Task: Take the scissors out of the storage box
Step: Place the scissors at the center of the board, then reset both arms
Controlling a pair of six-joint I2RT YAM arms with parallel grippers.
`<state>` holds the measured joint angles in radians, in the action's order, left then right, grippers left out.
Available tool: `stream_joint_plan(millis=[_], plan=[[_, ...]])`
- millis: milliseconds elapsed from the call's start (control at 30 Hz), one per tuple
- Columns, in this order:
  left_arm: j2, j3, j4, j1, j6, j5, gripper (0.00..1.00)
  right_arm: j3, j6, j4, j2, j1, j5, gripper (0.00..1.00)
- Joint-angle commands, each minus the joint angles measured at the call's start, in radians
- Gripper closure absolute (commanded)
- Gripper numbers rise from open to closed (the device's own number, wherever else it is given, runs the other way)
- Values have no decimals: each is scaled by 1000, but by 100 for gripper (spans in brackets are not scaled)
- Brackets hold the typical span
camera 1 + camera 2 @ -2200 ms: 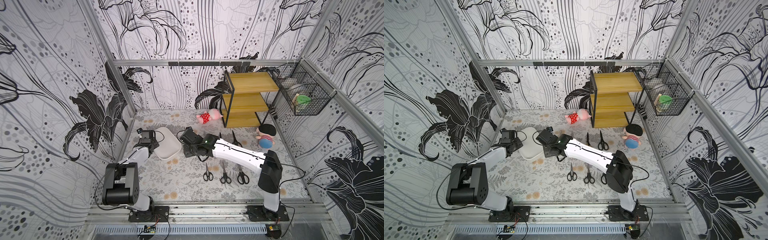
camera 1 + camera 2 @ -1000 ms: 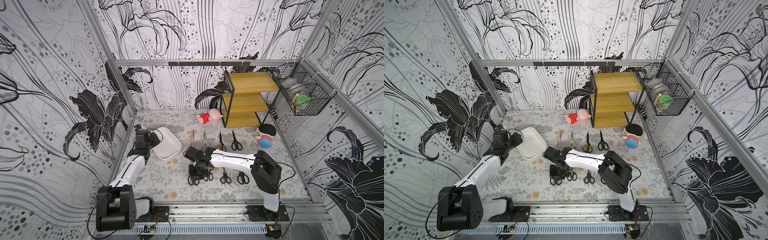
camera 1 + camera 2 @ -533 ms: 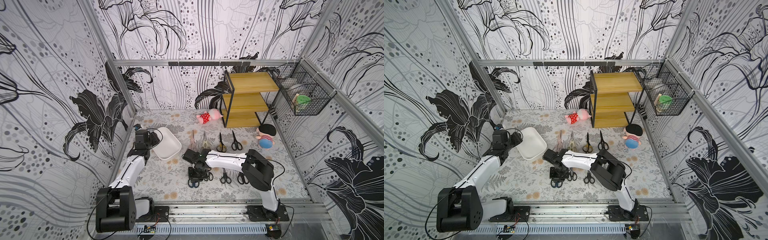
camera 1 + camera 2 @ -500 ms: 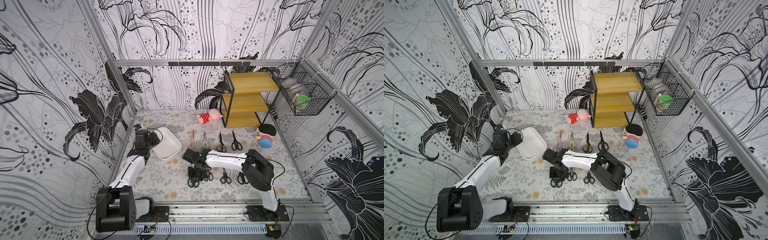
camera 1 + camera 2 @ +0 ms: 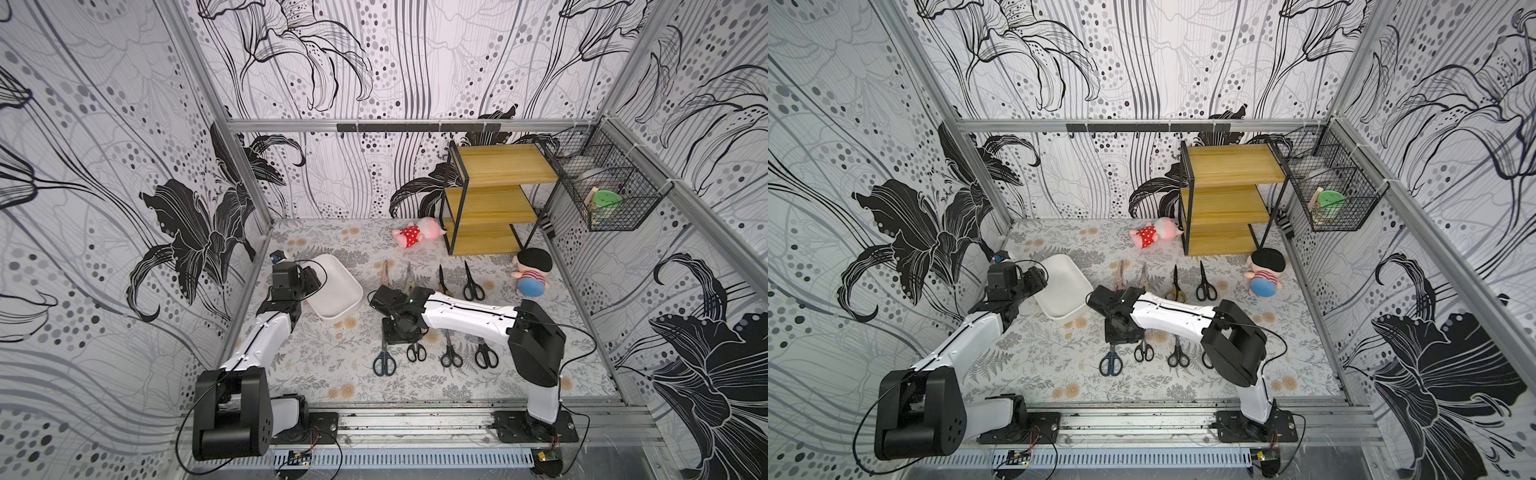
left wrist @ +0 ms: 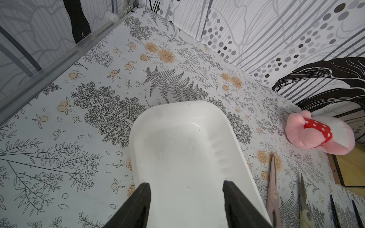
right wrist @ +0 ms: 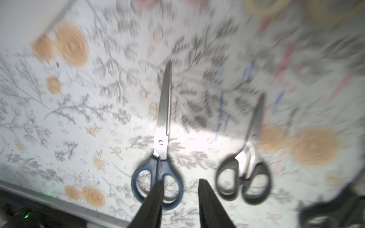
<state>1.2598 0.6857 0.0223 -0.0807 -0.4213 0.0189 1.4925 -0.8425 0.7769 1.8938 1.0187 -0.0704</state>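
Floral mat (image 7: 79, 118) lies close beneath the right gripper (image 7: 180, 182), and that closeness is the risk: one fingertip (image 7: 156, 191) sits over a handle loop of the blue-handled scissors (image 7: 162, 142), so a slanted lift could snag the loop and drag them into the black-handled pair (image 7: 250, 156) just beside. Its jaws stand slightly parted and pinch nothing; those scissors lie flat on the mat. Farther off, the left gripper (image 6: 186, 185) is spread wide over one end of the storage box (image 6: 183, 103), which looks empty; whether it touches the box I cannot tell. In both top views all eight pairs lie outside it
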Motion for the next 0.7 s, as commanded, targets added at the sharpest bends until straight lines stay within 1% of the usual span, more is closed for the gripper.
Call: stream_joint_plan(millis=[0, 33, 133, 167, 200, 233, 300, 367, 433, 467, 500, 600, 633, 667], plan=[[-40, -33, -107, -5, 39, 35, 37, -75, 184, -33, -137, -99, -268, 66], [-52, -48, -131, -5, 46, 38, 37, -135, 254, -99, -184, -133, -314, 67], [-95, -96, -201, -5, 83, 37, 37, -340, 487, -388, -331, -244, -433, 67], [-111, -117, -234, -5, 104, 31, 36, -417, 568, -510, -369, -295, -443, 67], [-125, -140, -263, -6, 114, 26, 35, -477, 615, -603, -396, -346, -448, 67], [-144, -169, -297, -5, 130, 13, 34, -538, 641, -696, -418, -409, -438, 68], [-188, -232, -370, -5, 159, -10, 34, -625, 661, -828, -435, -544, -368, 68], [-232, -301, -464, -4, 203, -36, 33, -705, 705, -962, -424, -639, -362, 68], [-251, -348, -533, -5, 266, -45, 32, -761, 759, -1064, -397, -684, -380, 68], [-246, -359, -554, -5, 284, -49, 31, -741, 761, -1034, -387, -714, -363, 69], [-237, -362, -560, -5, 286, -58, 31, -745, 785, -1059, -383, -735, -354, 69], [-173, -369, -602, -5, 295, -89, 31, -789, 875, -1196, -385, -770, -395, 69], [-146, -379, -640, -5, 297, -81, 31, -805, 871, -1214, -395, -791, -385, 69], [-115, -388, -684, -5, 290, -70, 31, -829, 870, -1242, -406, -818, -348, 69]])
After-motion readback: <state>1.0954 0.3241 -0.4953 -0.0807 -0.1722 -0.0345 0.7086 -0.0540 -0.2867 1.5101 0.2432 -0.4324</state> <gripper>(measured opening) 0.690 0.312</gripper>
